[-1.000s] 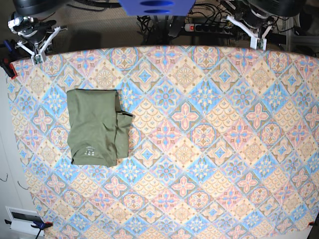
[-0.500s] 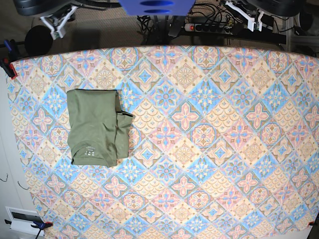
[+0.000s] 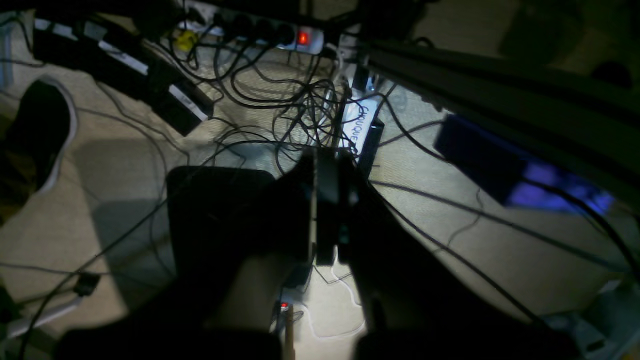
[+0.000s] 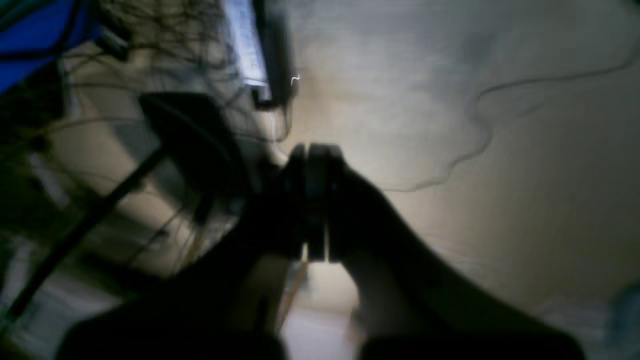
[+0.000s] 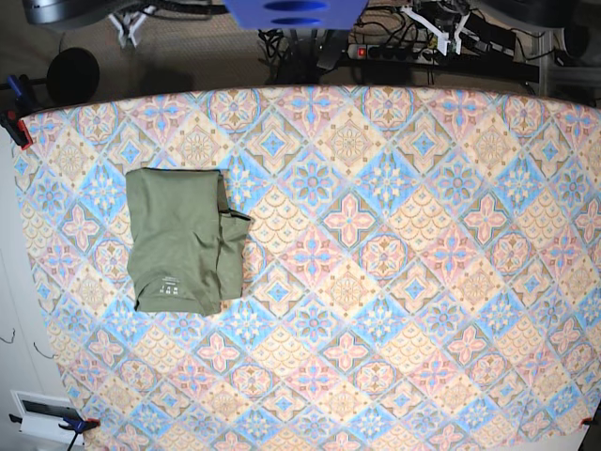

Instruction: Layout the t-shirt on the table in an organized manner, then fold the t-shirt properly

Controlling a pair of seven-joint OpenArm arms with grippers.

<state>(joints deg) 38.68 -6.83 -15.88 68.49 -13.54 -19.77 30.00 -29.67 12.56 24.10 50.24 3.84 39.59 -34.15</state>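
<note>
Base view: folded t-shirt point(image 5: 184, 240) lies well apart from both closed, empty pincers point(image 5: 441, 26).

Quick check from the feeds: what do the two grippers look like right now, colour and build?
In the base view the right gripper and left gripper show white, angular fingers on dark arms. In both wrist views they appear as dark silhouettes with flat pads.

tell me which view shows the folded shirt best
The base view: the whole shirt lies folded on the table, seen from above. Both wrist views show none of it, only floor and cables behind closed fingers.
</note>
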